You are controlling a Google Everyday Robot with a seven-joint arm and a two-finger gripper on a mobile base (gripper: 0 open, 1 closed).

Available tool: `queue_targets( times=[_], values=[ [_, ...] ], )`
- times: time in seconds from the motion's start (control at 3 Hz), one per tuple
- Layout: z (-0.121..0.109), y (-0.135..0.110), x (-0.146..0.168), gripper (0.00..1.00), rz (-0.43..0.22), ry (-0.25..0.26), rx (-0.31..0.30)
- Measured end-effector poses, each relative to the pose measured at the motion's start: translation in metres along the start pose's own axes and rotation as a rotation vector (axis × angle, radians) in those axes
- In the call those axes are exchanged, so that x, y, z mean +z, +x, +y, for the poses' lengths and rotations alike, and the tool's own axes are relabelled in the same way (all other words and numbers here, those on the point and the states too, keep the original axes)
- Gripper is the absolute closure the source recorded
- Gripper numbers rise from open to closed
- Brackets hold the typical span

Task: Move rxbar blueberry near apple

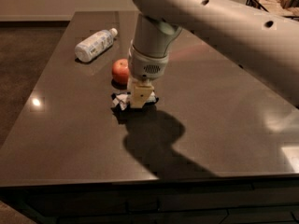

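Dark, glossy table point(224, 125) fills most of my view, with a white bottle point(95, 45) lying on its side at the far left and a basket point(273, 1) at the far right corner. My arm point(215, 17) comes in from the upper right and drops straight down. The gripper point(140, 100) hangs a little above the table just in front of the apple point(119, 71), its fingers pressed together across the middle of the bar point(120, 101).

The bar is just beside the apple, on the near side. I can't tell whether the two touch, because the wrist hides the gap.

My worry is the apple. It is round and free to roll, and the wrist hangs right next to it, so a small sideways drift on release could nudge it toward the bottle and spoil the placement. The grip looks central but covers little of the wrapper. If the bar is not flat on the table when I let go, it could flip or skid on that slick top. A wrapper that sticks to a finger could also get dragged off as I lift.

As for the bar, it is small and flat, a dark wrapper with a white patch showing to the left of the fingers and a dark end poking out on the right. It looks a bit crumpled, and it lies in the arm's shadow, so I can't read any print.
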State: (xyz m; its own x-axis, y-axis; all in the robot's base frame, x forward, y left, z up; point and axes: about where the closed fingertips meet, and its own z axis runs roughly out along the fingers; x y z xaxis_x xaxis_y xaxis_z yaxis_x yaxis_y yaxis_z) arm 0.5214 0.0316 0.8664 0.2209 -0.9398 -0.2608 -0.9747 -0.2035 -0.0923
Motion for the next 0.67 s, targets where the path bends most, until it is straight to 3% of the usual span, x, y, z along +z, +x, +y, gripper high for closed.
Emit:
queue_targets(
  times=[0.33,0.67],
  values=[
    [-0.026,0.011,-0.004,1.00,0.017,0.034,0.048],
    [-0.047,0.025,-0.004,0.84,0.055,0.066,0.086]
  ],
)
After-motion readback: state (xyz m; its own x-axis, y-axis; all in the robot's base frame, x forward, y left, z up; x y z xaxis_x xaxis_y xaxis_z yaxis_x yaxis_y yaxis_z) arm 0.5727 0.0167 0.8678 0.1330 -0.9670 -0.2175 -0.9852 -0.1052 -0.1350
